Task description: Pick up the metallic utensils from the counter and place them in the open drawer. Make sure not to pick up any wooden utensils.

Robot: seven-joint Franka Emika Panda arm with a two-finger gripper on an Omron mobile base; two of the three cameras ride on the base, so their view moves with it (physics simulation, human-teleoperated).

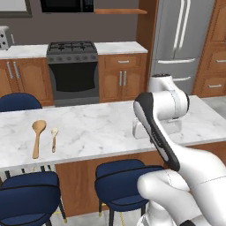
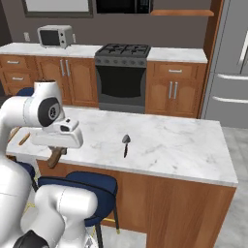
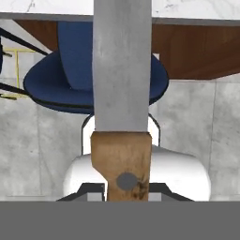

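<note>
Holding: the gripper (image 2: 57, 154) is clamped on a knife (image 3: 122, 65) with a flat grey metal blade and a brown wooden handle; the hand view shows blade and riveted handle rising straight up the middle of the picture.
Right base view: the brown handle end (image 2: 55, 157) sticks down below the white hand, at the near edge of the counter (image 2: 184, 145), above a blue stool (image 2: 92, 184).
Second metal piece: a small grey utensil with a dark handle (image 2: 126, 144) lies alone on the white marble, well to the right of the hand; this shows in the right base view.
Wooden utensils: the left base view shows a large tan wooden spoon (image 1: 37, 137) and a much smaller pale-headed one (image 1: 54, 138) lying side by side, just apart, on the counter's left part, handles toward the near edge.
Hand view background: a blue stool seat, grey floor tiles and the counter's brown wooden base lie behind the blade.
Kitchen behind: stove (image 1: 72, 70), wooden cabinets and steel fridge (image 1: 181, 39) stand along the far wall.
</note>
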